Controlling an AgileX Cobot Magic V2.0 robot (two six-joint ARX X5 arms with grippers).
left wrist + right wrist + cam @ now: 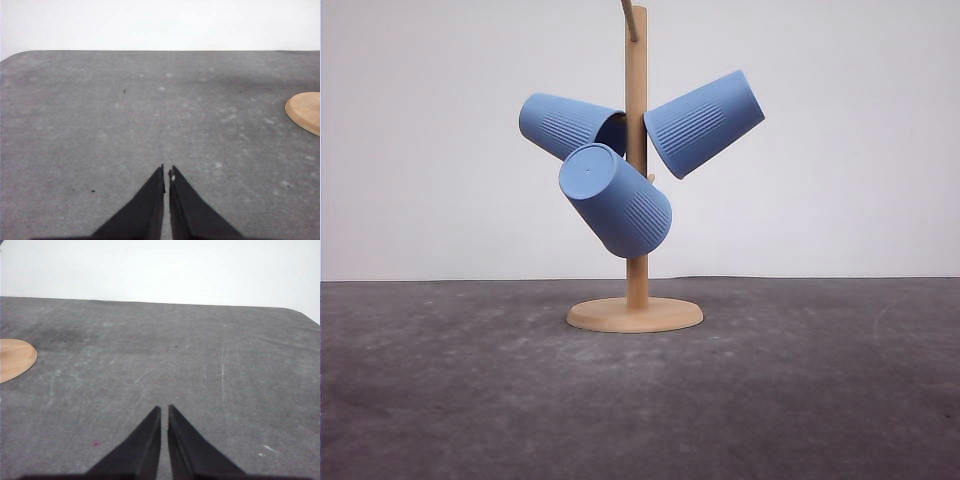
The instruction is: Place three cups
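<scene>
Three ribbed, tapered blue plastic cups (pixel 616 200) hung tilted on a wooden peg stand (pixel 636 313) with round base, atop mottled grey desk (pixel 820 400). Left gripper (pixel 167 172) and right gripper (pixel 164 408) both clenched, empty.

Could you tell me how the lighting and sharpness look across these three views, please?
Front view: soft, even light, the three cups sharp, faint shadow at the stand's base. Left wrist view: left gripper crisp, table mottled. Right wrist view: right gripper crisp, no glare.
</scene>
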